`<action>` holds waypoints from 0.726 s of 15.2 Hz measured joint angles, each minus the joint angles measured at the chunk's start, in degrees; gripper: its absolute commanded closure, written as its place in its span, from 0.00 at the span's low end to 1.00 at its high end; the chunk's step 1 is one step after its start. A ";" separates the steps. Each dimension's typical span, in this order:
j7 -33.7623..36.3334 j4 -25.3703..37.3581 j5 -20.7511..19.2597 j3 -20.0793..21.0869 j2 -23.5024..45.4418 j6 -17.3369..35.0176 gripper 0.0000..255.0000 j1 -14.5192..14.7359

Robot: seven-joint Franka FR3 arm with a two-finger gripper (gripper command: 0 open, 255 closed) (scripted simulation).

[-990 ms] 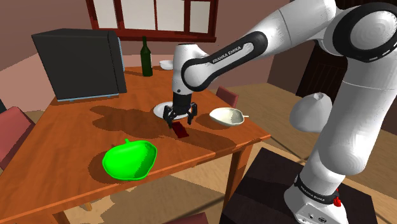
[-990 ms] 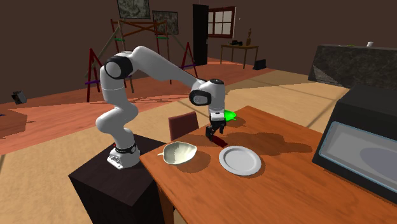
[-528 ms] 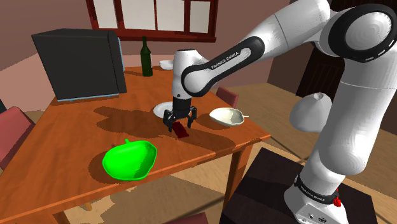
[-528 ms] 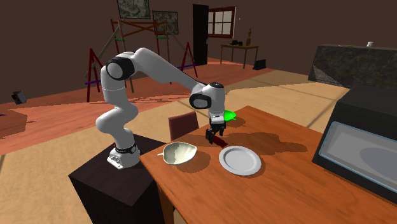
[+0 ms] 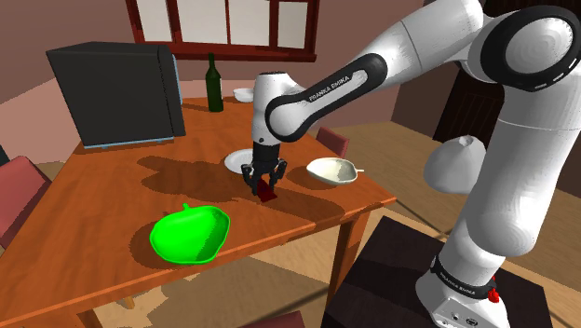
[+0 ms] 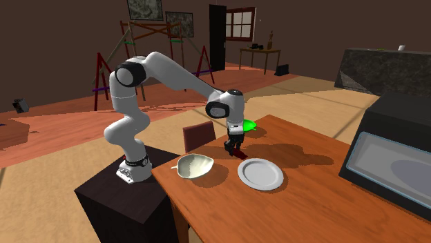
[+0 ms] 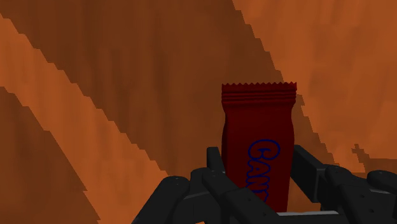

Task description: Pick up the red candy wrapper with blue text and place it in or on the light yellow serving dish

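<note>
In the wrist view a dark red candy wrapper with blue lettering lies on the wooden table, and my gripper is shut on its near end, black fingers pressed to both sides. From the shoulder view the gripper points straight down at the wrapper, which rests on the table. The second exterior view has the gripper low over the tabletop. The pale yellow serving dish sits a short way off toward the shoulder view's right, near the table edge.
A white plate lies just behind the gripper. A bright green bowl sits toward the shoulder view's lower left. A dark box and a bottle stand at the back. Chairs flank the table.
The gripper came down onto the wrapper, and its fingers, spread wide before, have shut on it. The wrapper still lies on the table.
</note>
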 measured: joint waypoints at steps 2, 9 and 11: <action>0.00 0.00 0.00 0.00 0.00 0.00 1.00 0.00; -0.28 0.91 0.51 0.05 -1.34 -2.16 1.00 -0.12; -0.34 1.88 0.74 0.08 -1.99 -3.74 1.00 -0.15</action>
